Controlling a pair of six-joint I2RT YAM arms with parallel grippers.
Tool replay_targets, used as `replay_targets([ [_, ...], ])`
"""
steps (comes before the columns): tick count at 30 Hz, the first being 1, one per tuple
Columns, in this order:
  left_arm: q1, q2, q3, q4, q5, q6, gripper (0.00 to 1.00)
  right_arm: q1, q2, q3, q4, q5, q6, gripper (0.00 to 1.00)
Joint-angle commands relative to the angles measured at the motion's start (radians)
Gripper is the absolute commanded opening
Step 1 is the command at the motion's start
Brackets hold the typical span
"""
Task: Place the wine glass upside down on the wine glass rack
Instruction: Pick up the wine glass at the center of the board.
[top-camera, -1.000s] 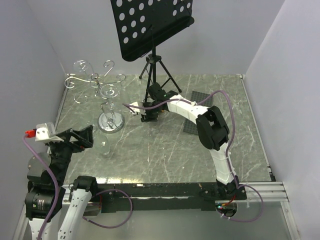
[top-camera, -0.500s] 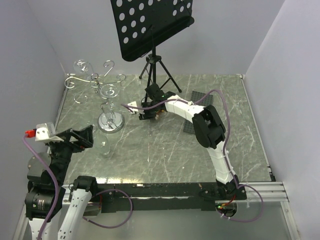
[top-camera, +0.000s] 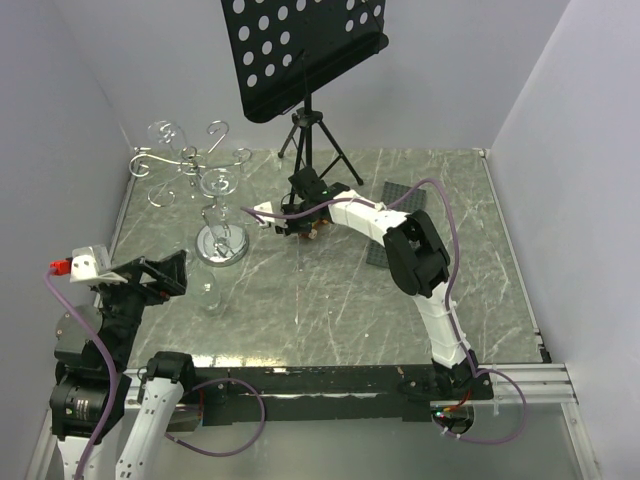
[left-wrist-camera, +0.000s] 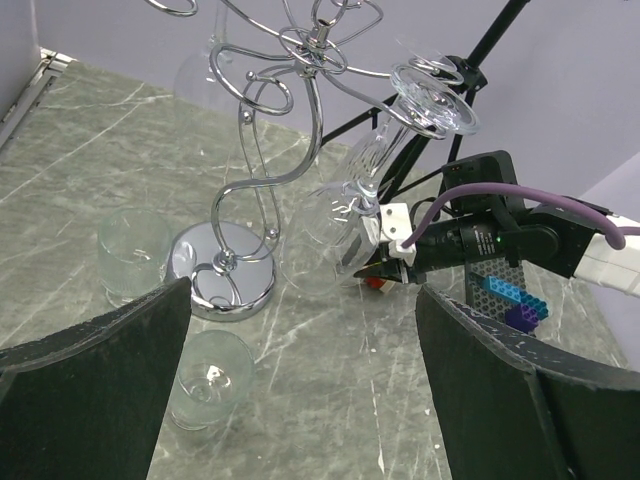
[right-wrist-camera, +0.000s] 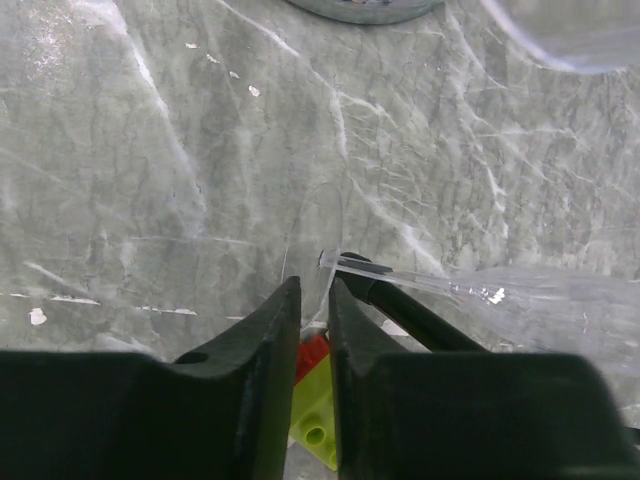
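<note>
The wine glass (left-wrist-camera: 340, 230) lies low by the right end effector, not on the wine glass rack (left-wrist-camera: 230, 285). From the foot its long axis runs away from the right end effector (right-wrist-camera: 314, 284), which meets the foot at its rim from the side away from the post. In the right wrist view the two fingers are drawn almost together, with the thin edge of the foot standing in the slit between them. Whether the pads actually press the glass cannot be told. The left end effector (left-wrist-camera: 303, 290) is spread as wide as it goes and holds nothing; it sits well apart at the near left, only looking on. The right arm is clearly the nearer one, so the coming move is likely its own. It probably lifts the glass to the rack: the bowl end has to swing in under the foot until the stem hangs plumb from the hook
</note>
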Motion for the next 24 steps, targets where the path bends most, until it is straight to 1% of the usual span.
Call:
replay_targets([
  [1,0.004,0.005,0.010,0.046,0.018,-0.023,0.97,0.010,0.013,0.022,0.022,0.000,0.015,0.18],
  [4,0.004,0.005,0.014,0.043,0.019,-0.025,0.97,0.010,0.002,0.010,0.024,-0.003,0.030,0.10],
  [12,0.005,0.003,0.025,0.035,0.025,-0.023,0.97,0.017,-0.093,-0.064,0.014,-0.071,0.096,0.01],
  [21,0.004,0.021,0.073,0.026,0.048,0.003,0.97,0.019,-0.272,-0.232,-0.016,-0.201,0.196,0.00],
  [24,0.005,0.032,0.088,0.032,0.097,0.006,0.97,0.022,-0.329,-0.282,-0.025,-0.241,0.217,0.00],
])
